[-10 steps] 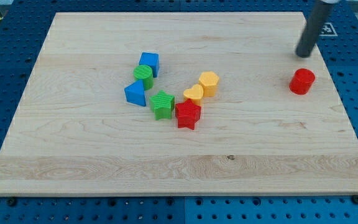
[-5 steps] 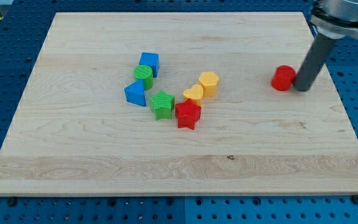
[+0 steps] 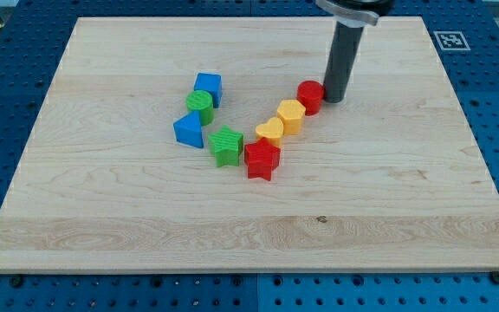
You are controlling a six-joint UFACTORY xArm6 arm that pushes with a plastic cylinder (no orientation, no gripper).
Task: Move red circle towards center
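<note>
The rod, fingerless, had my tip [image 3: 333,98] touching the red circle [image 3: 310,95] from the view's right; the circle sat just beside the yellow hexagon [image 3: 291,116] on the board [image 3: 102,217].

Bright, even overhead light, sharp focus throughout, with faint soft shadows under the blocks and no glare.

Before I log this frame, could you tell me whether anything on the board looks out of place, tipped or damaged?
Nothing stands out. The red circle sits upright at the view's upper right end of the block cluster, against the yellow hexagon, with my tip at its right side. All blocks lie flat on the wooden board; none looks damaged.
</note>
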